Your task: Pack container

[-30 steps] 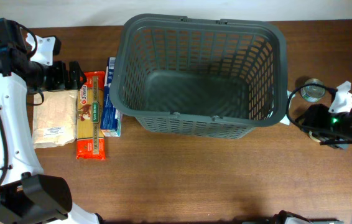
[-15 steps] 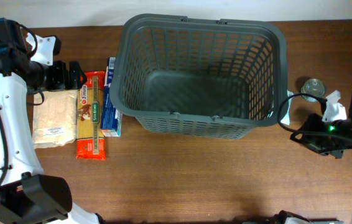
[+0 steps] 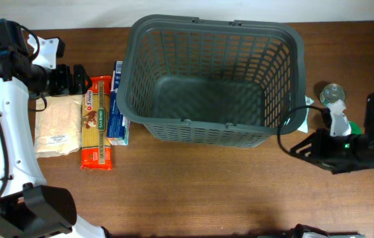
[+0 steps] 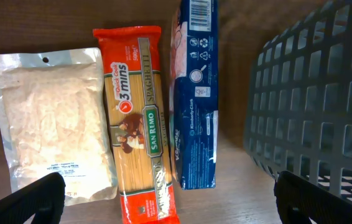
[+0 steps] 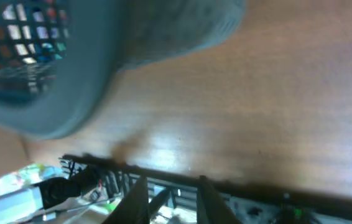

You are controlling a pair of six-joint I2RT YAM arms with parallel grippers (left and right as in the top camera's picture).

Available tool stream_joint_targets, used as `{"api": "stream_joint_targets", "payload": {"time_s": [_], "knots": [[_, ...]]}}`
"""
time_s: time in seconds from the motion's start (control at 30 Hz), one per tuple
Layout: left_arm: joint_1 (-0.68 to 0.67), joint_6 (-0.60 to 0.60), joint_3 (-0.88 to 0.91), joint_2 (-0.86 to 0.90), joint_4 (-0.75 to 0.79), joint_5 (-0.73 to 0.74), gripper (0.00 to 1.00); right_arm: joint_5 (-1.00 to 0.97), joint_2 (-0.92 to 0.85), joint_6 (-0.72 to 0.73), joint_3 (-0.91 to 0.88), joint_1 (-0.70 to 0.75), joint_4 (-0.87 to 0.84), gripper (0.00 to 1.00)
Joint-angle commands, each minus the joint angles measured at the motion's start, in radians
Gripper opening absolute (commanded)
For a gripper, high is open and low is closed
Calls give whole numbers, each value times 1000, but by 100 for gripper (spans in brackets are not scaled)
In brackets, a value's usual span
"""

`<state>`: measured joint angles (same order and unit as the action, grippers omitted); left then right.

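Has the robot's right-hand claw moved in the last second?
Yes. From overhead, the right gripper has slid away from the small metal tin can toward the large dark grey plastic basket.

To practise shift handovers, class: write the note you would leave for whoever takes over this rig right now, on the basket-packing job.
Left gripper: open, holding nothing, over the far ends of the packs left of the basket.
Right gripper: over bare table near the basket's near right corner. Its wrist view is blurred, but it is part open.
Basket: upright, mid-table, empty.
Left of it, side by side: beige pouch, spaghetti pack, blue box. To its right: small can, white-and-teal packet.
Done: nothing packed.
Left: all visible items to go in.
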<state>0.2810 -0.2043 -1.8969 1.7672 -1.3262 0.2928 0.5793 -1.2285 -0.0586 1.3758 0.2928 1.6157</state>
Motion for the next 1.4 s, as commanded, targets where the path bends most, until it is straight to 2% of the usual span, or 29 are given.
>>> {"api": "stream_joint_targets", "payload": {"time_s": [0.0, 0.27, 0.6, 0.93, 1.13, 1.23, 1.27, 1.37], "knots": [[3, -2, 4, -2, 3, 19, 99, 43, 10, 19, -3, -45, -45, 21], [3, -2, 4, -2, -5, 19, 99, 40, -29, 98, -3, -123, -182, 17], [3, -2, 4, -2, -14, 19, 99, 39, -121, 105, -3, -137, -267, 17], [3, -2, 4, -2, -21, 24, 99, 38, -125, 91, -3, -137, -261, 18], [3, -3, 4, -2, -46, 103, 100, -20, -87, 66, -3, -137, -243, 19], [2, -15, 4, -2, -108, 145, 89, -19, -72, 66, -3, -137, -241, 21], [1, -32, 4, -2, -130, 160, 74, -19, -68, 66, -3, -137, -239, 21], [-5, -53, 4, -11, -164, 193, 52, -21, -62, 66, -3, -137, -235, 21]]}}
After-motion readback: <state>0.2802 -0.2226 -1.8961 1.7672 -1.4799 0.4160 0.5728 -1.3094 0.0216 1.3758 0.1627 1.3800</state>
